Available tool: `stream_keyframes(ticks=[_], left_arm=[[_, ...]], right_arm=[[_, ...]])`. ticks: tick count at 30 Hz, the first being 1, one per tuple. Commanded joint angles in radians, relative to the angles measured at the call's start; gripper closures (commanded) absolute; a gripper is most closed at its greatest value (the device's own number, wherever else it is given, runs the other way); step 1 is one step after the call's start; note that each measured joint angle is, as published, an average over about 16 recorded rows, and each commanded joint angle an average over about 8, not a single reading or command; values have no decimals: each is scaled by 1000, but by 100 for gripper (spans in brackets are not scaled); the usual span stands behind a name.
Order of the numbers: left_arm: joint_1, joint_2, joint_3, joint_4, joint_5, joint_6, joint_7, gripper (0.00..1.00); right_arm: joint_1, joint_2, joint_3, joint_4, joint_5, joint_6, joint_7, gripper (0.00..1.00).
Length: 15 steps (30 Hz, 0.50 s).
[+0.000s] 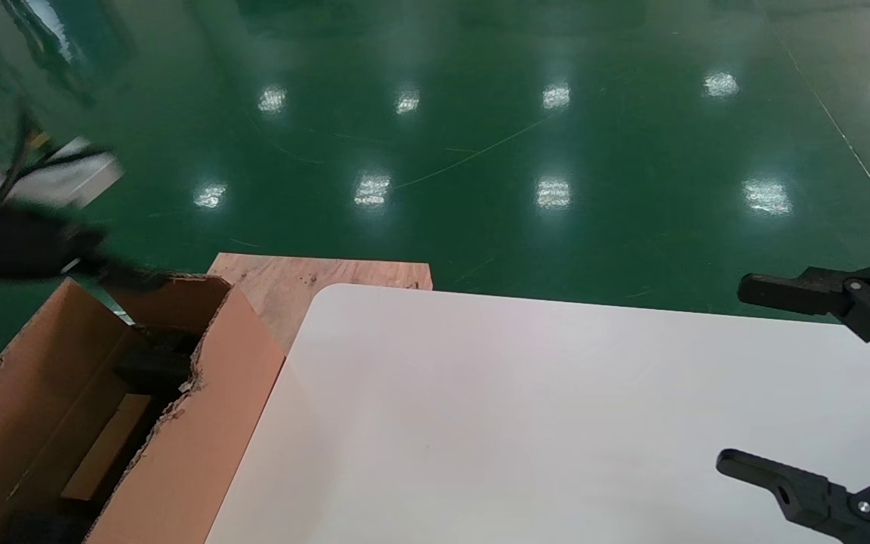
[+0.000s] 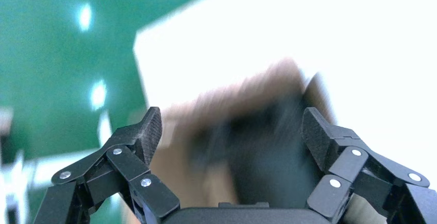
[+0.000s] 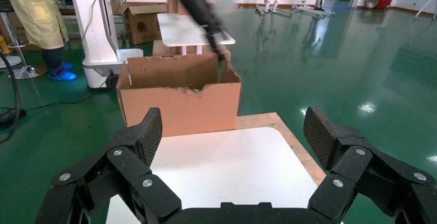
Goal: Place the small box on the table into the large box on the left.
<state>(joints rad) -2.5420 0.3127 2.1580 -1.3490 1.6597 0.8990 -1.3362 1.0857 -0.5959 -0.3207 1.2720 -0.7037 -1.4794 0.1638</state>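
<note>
small box (image 1: 106, 447) lies flat in torn large box (image 1: 201, 423) — plain brown

**Open tabletop, crowded carton at lower left**

The large smooth white tabletop (image 1: 556, 423) lies bare across the centre and lower right of the head view. At the right edge the black right gripper (image 1: 729, 378) hangs over it, fingers spread wide. At lower left, the big brown corrugated carton (image 1: 201, 423) stands open-topped; ragged flap edges and dark foam (image 1: 152, 366) narrow its mouth. The blurred left gripper (image 1: 133, 276) sits at its far rim. A bare wooden board (image 1: 306, 283) juts out behind.
</note>
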Motion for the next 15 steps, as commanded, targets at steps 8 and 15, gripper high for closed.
stream_keyframes(ticks=[8, 15], left_arm=[[73, 229, -82, -6, -165, -238, -11, 0], [82, 241, -94, -2, -174, -240, -8, 0]], right_arm=[[0, 0, 0, 0, 0, 0, 0, 0], [0, 0, 0, 0, 0, 0, 0, 0]])
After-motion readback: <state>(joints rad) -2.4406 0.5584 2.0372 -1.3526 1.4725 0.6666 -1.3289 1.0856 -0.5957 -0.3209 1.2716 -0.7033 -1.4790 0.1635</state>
